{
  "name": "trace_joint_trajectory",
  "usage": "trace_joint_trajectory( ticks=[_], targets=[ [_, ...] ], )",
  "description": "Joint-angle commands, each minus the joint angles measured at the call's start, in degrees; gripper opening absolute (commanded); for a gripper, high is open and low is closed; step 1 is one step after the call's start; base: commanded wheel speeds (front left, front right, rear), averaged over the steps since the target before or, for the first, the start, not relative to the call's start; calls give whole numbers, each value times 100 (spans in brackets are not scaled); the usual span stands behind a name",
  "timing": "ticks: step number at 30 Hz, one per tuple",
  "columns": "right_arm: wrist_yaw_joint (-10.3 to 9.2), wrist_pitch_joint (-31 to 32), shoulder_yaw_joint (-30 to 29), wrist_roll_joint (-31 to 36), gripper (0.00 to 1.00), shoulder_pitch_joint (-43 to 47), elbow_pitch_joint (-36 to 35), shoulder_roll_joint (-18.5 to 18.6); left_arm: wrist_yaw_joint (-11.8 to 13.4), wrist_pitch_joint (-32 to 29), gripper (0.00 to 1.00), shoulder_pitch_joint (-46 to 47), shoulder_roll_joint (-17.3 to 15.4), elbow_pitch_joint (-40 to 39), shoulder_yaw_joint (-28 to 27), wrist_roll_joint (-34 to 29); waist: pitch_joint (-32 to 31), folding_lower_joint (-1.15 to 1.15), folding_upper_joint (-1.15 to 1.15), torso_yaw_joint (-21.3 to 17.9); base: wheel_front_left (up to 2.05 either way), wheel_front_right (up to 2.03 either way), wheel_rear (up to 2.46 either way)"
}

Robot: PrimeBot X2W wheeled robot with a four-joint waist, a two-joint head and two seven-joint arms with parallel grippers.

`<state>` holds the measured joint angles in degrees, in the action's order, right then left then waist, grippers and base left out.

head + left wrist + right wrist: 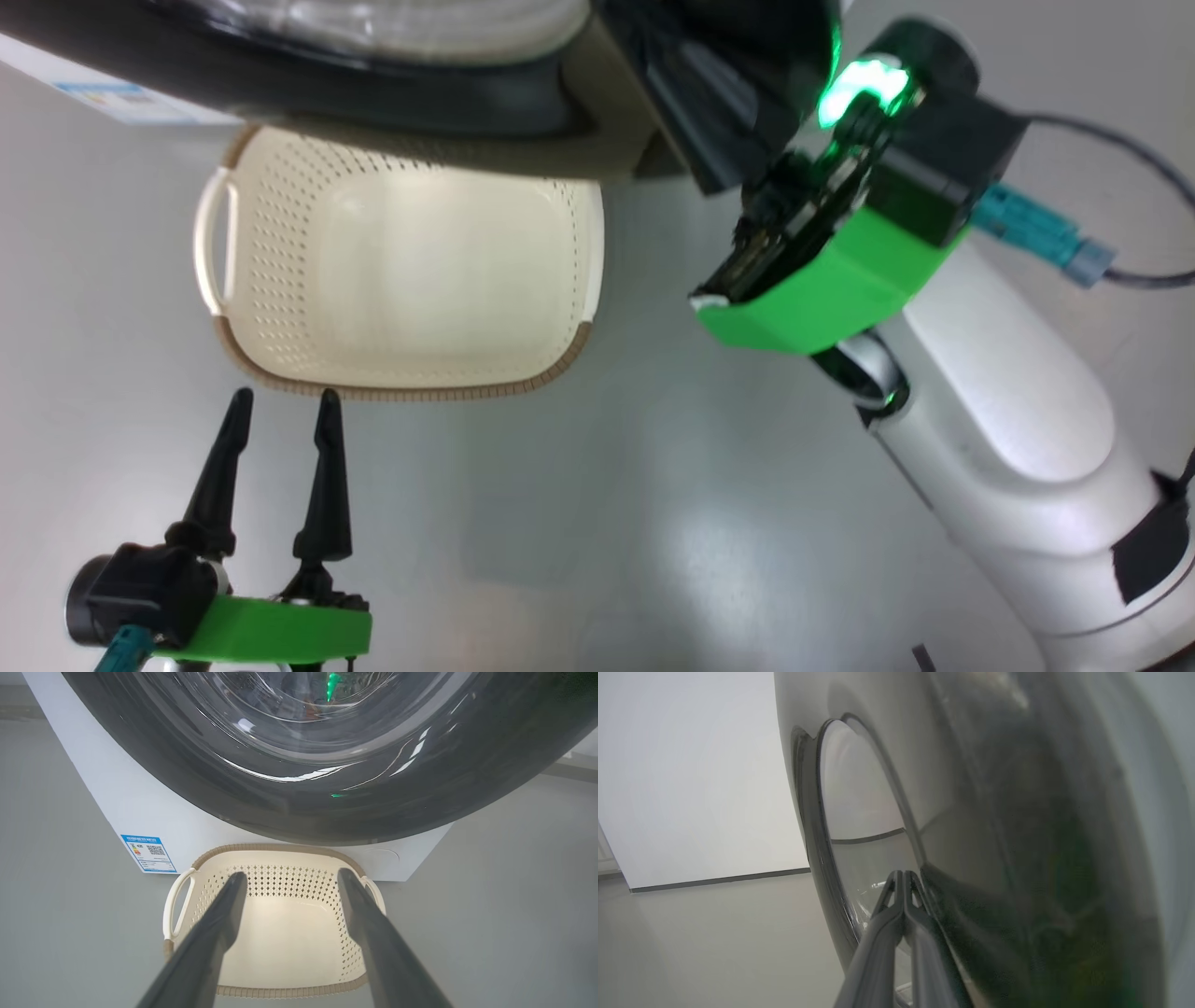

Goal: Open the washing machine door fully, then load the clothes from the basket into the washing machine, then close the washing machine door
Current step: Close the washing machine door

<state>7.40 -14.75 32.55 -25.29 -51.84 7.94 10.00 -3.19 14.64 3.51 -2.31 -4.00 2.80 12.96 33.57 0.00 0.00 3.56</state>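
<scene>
The washing machine door (299,798), a glossy black ring around bulging glass, hangs over the far end of the basket (275,849). The cream perforated basket (224,336) sits on the floor with a bare bottom; the clothes are out of view. My left gripper (280,411) is open just short of the basket's near rim, and in the left wrist view it (292,879) points over the basket. My right gripper (903,877) is shut on nothing, its tips lying against the door (971,812) beside the glass window. The washing machine (140,807) shows as a white front below the door.
A blue label (149,853) is stuck low on the washer's front. Grey floor (607,523) spreads around the basket. My right arm's green wrist (831,280) and white forearm (1008,411) reach up toward the door, with a cable (1139,159) trailing off to the right.
</scene>
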Motion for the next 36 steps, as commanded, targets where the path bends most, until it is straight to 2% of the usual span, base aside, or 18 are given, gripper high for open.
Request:
trace_joint_trajectory(
  ticks=[1,21,29,36],
  targets=[
    [9,-25,62,-8,0,-67,-189,-172,58,36,100,22,-57,-183,-157,27,338,0,0,-67,0,0,0],
    [9,-25,-340,93,0,-1280,230,284,456,36,100,-82,-57,-707,233,191,775,0,0,257,0,0,0],
    [9,-25,-613,235,0,-1828,661,462,497,36,100,-82,-57,-625,370,262,680,0,0,341,0,0,0],
    [9,-25,-669,254,0,-1749,856,534,508,36,100,-93,-56,-522,341,350,406,0,0,305,0,0,0]
  ],
)
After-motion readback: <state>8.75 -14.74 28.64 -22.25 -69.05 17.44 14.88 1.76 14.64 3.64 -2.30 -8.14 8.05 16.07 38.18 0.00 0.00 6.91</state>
